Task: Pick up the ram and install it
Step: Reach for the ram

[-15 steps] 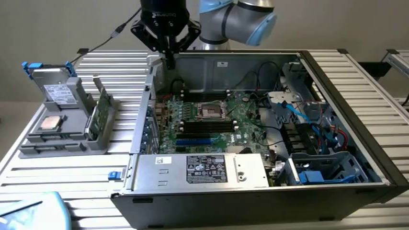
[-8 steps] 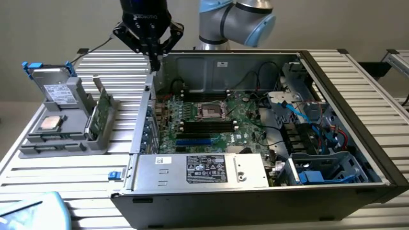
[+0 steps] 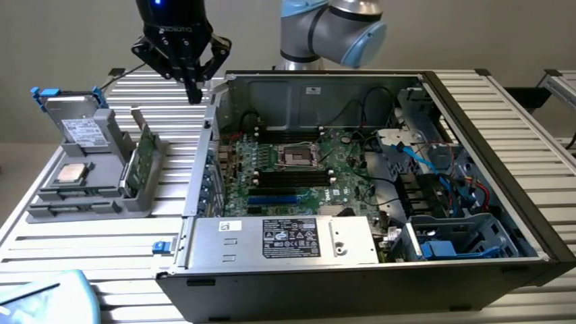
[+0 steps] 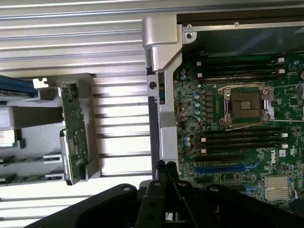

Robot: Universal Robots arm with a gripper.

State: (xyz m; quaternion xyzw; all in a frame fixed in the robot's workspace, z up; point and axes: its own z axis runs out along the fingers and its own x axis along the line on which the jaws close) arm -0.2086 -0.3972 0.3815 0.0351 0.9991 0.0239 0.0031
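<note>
Wrist view | gripper pressed together, empty | ram edge-on (cut off)

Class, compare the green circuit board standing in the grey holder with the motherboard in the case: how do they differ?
The green circuit board stands on edge in the grey holder; the motherboard lies flat inside the case. That board is small and narrow; the motherboard is far larger, carrying a processor socket and long slots. Both are green printed boards.
</note>
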